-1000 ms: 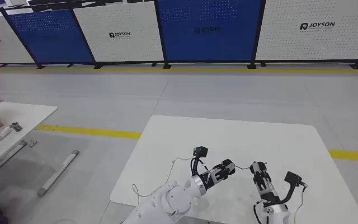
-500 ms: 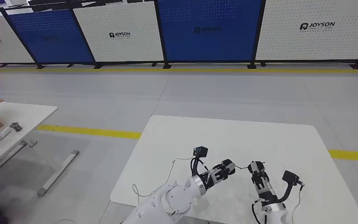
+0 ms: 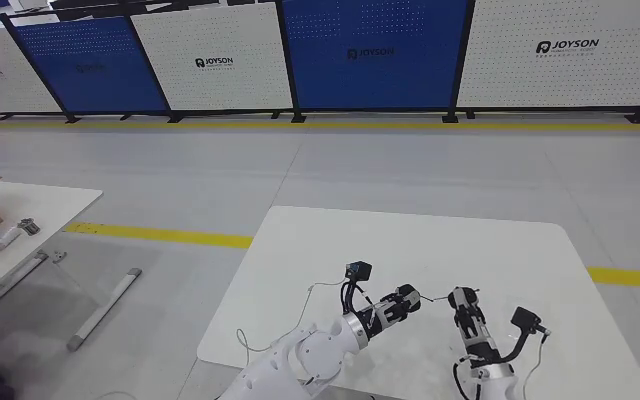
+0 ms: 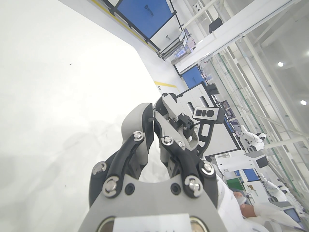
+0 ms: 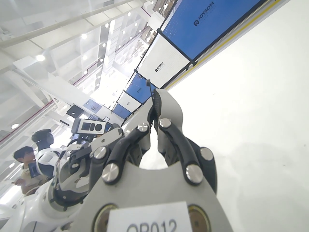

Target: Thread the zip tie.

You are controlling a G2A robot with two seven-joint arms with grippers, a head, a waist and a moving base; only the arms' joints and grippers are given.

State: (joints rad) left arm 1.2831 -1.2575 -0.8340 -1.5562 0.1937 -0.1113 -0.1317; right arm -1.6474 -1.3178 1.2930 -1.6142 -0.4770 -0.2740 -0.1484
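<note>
Overhead, both grippers are hanging low over the white table (image 3: 330, 250) with their tips facing each other. The left gripper (image 3: 411, 296) and the right gripper (image 3: 461, 297) are sitting just apart, and the thin black zip tie (image 3: 430, 298) is stretching across the gap between them.

From the left wrist, the left gripper (image 4: 153, 118) is keeping its fingers pressed together. The tie is too thin to pick out there, so I cannot tell whether they are pinching it.

From the right wrist, the right gripper (image 5: 154, 98) is pinching the zip tie (image 5: 149, 88) between its closed pads — the strap is running out past the fingertips, its small square head sticking out just beyond them
</note>
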